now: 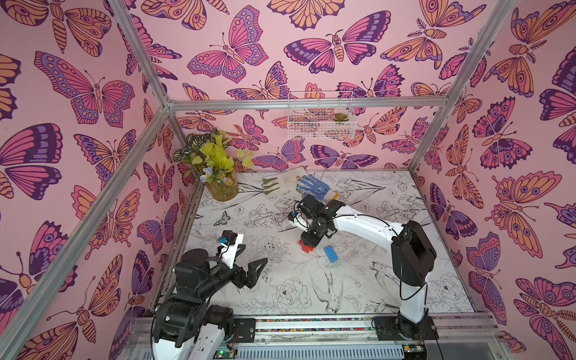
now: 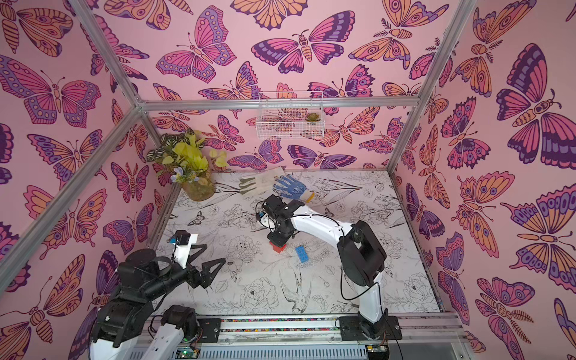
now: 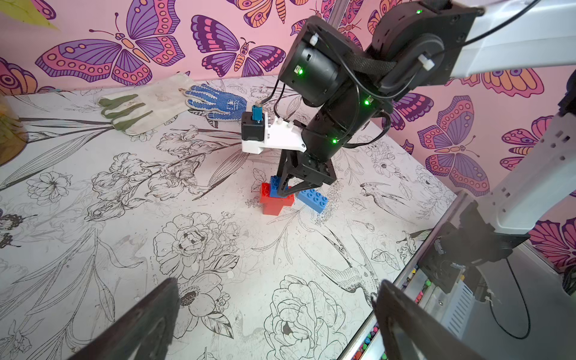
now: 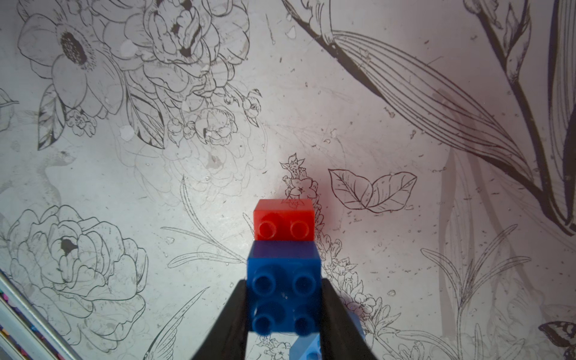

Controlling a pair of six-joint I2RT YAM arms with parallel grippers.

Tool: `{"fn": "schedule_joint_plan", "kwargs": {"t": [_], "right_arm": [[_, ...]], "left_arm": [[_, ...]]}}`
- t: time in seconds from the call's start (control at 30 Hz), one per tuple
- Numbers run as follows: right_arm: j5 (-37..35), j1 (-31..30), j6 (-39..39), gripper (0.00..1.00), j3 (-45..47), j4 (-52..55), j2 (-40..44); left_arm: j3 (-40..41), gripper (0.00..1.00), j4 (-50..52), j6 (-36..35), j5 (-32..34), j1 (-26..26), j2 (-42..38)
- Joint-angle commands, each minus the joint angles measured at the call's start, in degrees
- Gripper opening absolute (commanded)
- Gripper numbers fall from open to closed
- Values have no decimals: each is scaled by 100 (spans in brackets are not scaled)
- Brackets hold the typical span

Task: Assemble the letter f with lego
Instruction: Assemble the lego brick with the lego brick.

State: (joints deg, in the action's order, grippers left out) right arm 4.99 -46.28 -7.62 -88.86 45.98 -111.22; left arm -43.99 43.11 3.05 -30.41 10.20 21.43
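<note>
Centre frame, the right gripper (image 3: 285, 190) clamps a short blue brick (image 4: 283, 274) atop the joined red bricks (image 3: 274, 205). Beside them the long blue brick (image 1: 330, 253) lies loose, not yet added. Lower left, the left gripper (image 2: 213, 254) gapes empty.

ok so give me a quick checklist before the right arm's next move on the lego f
1. Right gripper shut on short blue studded plastic brick: ok
2. That brick sits atop the red plastic brick stack: ok
3. Brick pressed fully down: cannot tell
4. Long blue studded plastic brick lying loose beside the stack: ok
5. Left gripper open, away from the stack: ok
</note>
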Motion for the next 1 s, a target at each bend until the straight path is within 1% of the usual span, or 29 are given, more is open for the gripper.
{"fn": "schedule_joint_plan", "kwargs": {"t": [0.0, 0.4, 0.97], "right_arm": [[-22, -80, 74, 19, 219, 368, -28], [8, -76, -99, 19, 400, 273, -79], [1, -74, -95, 19, 544, 201, -259]], "left_arm": [[90, 99, -89, 5, -37, 35, -51], [92, 99, -90, 6, -31, 36, -100], [101, 99, -84, 3, -26, 35, -113]]}}
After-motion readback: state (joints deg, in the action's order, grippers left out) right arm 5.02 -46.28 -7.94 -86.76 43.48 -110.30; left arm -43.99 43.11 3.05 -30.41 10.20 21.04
